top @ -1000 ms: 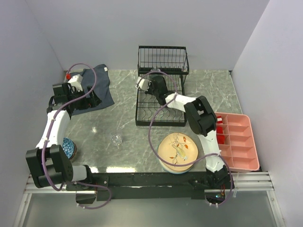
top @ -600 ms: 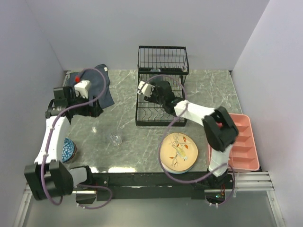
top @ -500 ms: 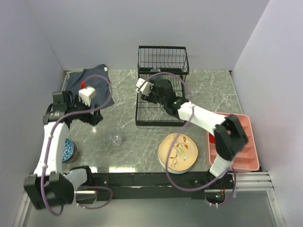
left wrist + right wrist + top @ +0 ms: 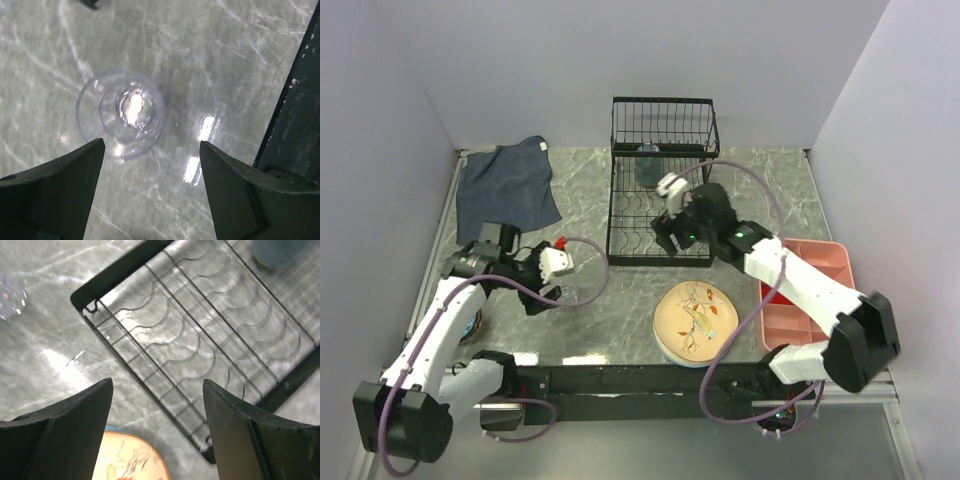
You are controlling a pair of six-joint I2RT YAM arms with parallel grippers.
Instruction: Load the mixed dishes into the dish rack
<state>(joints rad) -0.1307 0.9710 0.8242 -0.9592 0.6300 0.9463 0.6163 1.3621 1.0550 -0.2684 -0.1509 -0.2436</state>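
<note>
The black wire dish rack (image 4: 660, 190) stands at the back centre, and a bluish cup (image 4: 648, 163) sits in its far part. My right gripper (image 4: 665, 238) hovers open over the rack's near edge (image 4: 150, 375) with nothing between its fingers. Just past the rack's corner lies the peach plate (image 4: 695, 320), whose rim shows low in the right wrist view (image 4: 130, 457). The small clear glass (image 4: 121, 113) stands upright on the marble. My left gripper (image 4: 152, 142) is open right above it, the glass (image 4: 567, 297) just ahead of the left finger. A blue bowl (image 4: 468, 322) is mostly hidden by my left arm.
A dark blue cloth (image 4: 508, 185) lies at the back left. A pink compartmented tray (image 4: 815, 300) sits at the right edge, partly under my right arm. The black front rail (image 4: 295, 100) runs well in front of the glass.
My right gripper has opened and drawn back from inside the rack to its near edge. My left arm has swung from the cloth forward to the glass.
</note>
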